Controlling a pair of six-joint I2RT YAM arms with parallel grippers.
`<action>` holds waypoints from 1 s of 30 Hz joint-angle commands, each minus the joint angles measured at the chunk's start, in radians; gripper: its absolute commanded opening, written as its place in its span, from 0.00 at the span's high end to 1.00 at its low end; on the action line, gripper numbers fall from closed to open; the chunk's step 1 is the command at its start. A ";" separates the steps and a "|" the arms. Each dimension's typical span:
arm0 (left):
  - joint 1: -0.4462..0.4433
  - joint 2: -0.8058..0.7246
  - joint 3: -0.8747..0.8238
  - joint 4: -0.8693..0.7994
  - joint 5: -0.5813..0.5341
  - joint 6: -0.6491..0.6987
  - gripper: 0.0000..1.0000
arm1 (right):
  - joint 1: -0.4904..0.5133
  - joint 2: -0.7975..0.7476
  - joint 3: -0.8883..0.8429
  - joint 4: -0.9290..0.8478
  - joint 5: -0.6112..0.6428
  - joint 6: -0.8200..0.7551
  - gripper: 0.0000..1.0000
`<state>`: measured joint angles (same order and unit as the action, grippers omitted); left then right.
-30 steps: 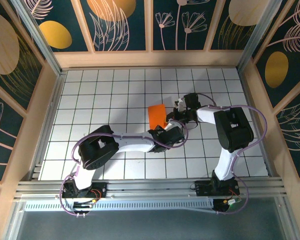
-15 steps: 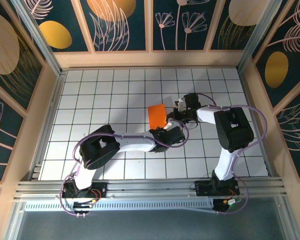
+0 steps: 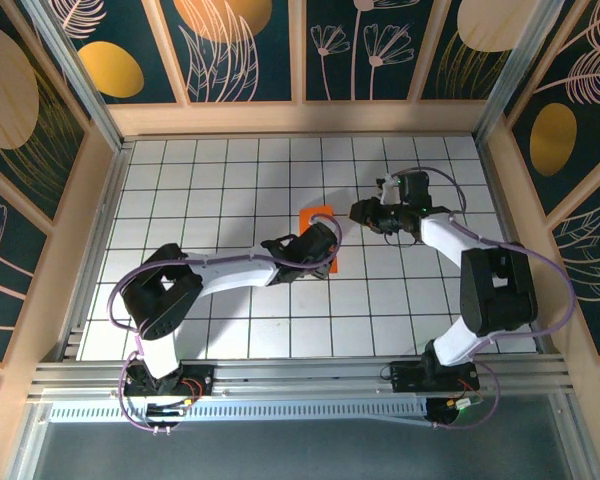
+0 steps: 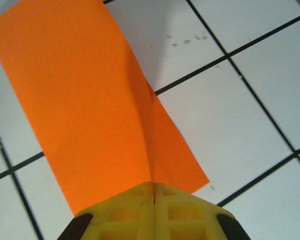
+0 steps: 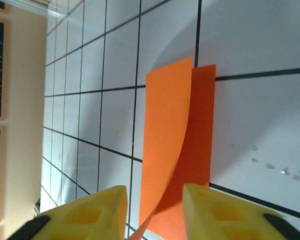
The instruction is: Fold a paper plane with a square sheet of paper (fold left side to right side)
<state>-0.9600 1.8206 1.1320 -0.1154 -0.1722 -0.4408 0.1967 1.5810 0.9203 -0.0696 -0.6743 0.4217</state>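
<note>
The square sheet of paper (image 3: 316, 216) lies bright orange on the white grid, doubled over into a narrow rectangle and not shaped as a paper plane. In the left wrist view the paper (image 4: 90, 110) runs away from my left gripper (image 4: 154, 189), whose yellow fingers are shut on its near edge at the crease. From above, the left gripper (image 3: 323, 238) sits over the sheet's near half. My right gripper (image 3: 358, 212) is just right of the paper. Its yellow fingers (image 5: 97, 212) stand part open in the air, clear of the sheet. The upper layer (image 5: 165, 145) curls up off the lower one.
Black grid lines cross the white table (image 3: 230, 180). Wooden walls (image 3: 300, 118) close in the back and both sides. The left arm's elbow (image 3: 160, 295) reaches out low on the left, and the right arm's elbow (image 3: 495, 285) on the right.
My left gripper has shut on the paper and shifted up and left over it. My right gripper has opened and let go, and its arm has swung out to the right.
</note>
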 commanded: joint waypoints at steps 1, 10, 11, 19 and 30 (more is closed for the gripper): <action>0.041 -0.019 -0.025 0.072 0.216 -0.065 1.00 | -0.003 -0.035 -0.059 -0.048 0.002 -0.063 0.75; 0.145 -0.018 -0.106 0.218 0.453 -0.206 1.00 | 0.074 -0.050 -0.217 0.025 -0.069 -0.035 1.00; 0.149 -0.015 -0.111 0.224 0.463 -0.212 1.00 | 0.087 -0.042 -0.223 0.034 -0.071 -0.029 1.00; 0.167 -0.009 -0.136 0.254 0.489 -0.238 1.00 | 0.181 0.047 -0.227 0.096 -0.049 0.023 1.00; 0.175 -0.001 -0.143 0.244 0.484 -0.233 1.00 | 0.202 0.118 -0.215 0.053 0.014 0.008 1.00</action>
<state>-0.7963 1.8202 1.0050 0.1169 0.2920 -0.6674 0.3927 1.6775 0.6933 0.0021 -0.6903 0.4320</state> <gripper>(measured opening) 0.043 0.047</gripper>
